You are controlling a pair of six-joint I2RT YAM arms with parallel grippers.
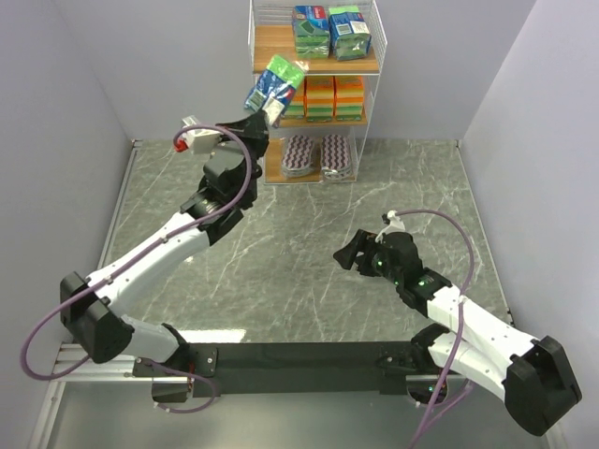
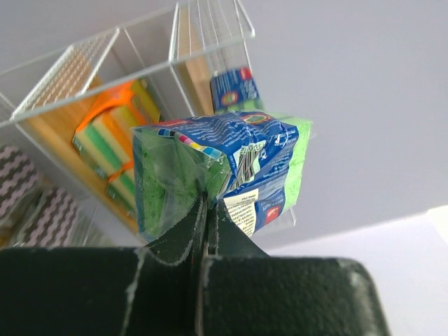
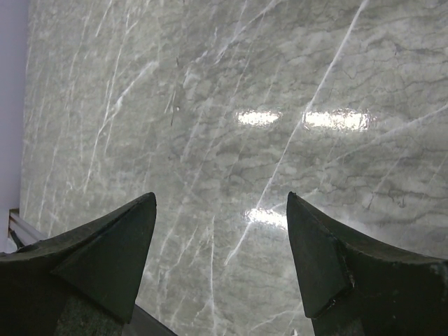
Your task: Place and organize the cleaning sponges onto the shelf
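Sponge pack (image 2: pixel 231 164), bright green inside crinkled blue printed wrap with barcode

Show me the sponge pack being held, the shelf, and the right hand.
sponge pack (image 2: pixel 231 157): left wrist view, blue printed wrapper.
shelf (image 1: pixel 271 42): top external view, top board.
right hand (image 3: pixel 220 199): right wrist view, midway between fingertips.
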